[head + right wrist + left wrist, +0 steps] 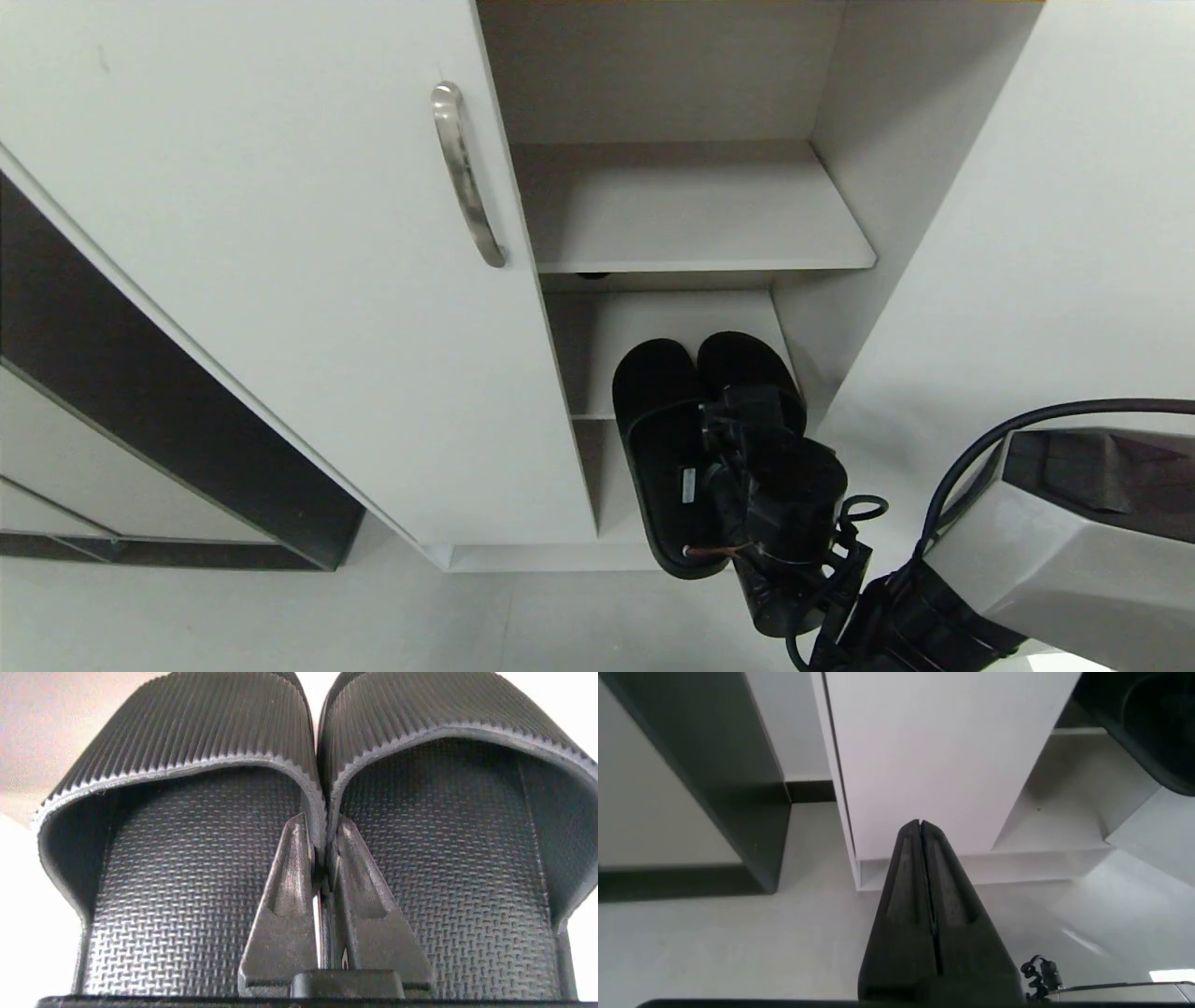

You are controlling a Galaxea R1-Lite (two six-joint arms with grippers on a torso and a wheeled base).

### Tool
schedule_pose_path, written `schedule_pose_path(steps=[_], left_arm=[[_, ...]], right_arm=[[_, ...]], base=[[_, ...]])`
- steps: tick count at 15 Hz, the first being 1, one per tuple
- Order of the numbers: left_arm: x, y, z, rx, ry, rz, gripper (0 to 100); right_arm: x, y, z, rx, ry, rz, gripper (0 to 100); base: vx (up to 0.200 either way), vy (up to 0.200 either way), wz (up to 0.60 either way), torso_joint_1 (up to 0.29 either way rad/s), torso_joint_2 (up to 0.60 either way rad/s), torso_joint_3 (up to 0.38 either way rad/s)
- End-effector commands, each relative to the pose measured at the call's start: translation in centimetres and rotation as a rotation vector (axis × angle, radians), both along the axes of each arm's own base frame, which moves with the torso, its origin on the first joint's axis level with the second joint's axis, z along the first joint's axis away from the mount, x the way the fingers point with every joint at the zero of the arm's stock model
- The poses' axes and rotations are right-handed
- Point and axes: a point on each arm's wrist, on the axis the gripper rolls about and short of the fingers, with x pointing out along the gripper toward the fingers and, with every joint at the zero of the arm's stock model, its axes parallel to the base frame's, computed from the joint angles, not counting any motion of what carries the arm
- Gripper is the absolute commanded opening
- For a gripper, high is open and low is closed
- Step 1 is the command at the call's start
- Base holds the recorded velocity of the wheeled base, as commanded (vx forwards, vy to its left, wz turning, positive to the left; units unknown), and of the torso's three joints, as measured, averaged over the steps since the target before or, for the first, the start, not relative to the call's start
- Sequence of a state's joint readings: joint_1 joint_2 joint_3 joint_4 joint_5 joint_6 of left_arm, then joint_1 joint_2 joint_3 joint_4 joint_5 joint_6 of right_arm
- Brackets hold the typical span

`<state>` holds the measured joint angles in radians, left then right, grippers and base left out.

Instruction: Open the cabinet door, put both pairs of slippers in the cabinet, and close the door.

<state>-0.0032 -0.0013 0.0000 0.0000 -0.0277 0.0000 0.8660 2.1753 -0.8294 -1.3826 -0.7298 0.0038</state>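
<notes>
Lower centre of frame, right jaws clamped the touching inner strap edges of the black slippers (658, 439), likely so one grasp carried the pair, toes toward the lower shelf (653, 313) of the open cabinet (845, 112); left jaws pressed together, empty.

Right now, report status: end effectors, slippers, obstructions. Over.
Right end effector shut on black slippers, at the open cabinet. Left end effector shut, empty. No obstruction seen.

Right arm (794, 504) matte black, black cables (864, 509) looped at 5 o'clock, silver-grey angular shell (1046, 560) at 4 o'clock, left gripper (921, 826) black, tapered.
</notes>
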Motion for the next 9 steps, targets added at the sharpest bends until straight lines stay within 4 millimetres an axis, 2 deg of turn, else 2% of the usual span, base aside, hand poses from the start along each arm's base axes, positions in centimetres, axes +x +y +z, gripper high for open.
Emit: schedule_pose_path(steps=[1,4,7,9], left_arm=[[0.0,0.0,0.0,0.0,0.001,0.0,0],[0.0,0.0,0.0,0.0,0.001,0.0,0],[0.0,0.0,0.0,0.0,0.001,0.0,0],[0.0,0.0,0.0,0.0,0.001,0.0,0]], right_arm=[[-0.1,-0.2,-0.3,-0.008,0.009,0.013,0],[1.0,-0.7,-0.9,0.005,0.019,-0.005,0],[4.1,-0.2,-2.6,-0.002,0.028,-0.051,0],[5.9,0.2,-2.1,-0.005,0.032,-0.076,0]], base=[[0.0,0.0,0.0,0.0,0.0,0.0],[0.0,0.0,0.0,0.0,0.0,0.0],[0.0,0.0,0.0,0.0,0.0,0.0],[0.0,0.0,0.0,0.0,0.0,0.0]])
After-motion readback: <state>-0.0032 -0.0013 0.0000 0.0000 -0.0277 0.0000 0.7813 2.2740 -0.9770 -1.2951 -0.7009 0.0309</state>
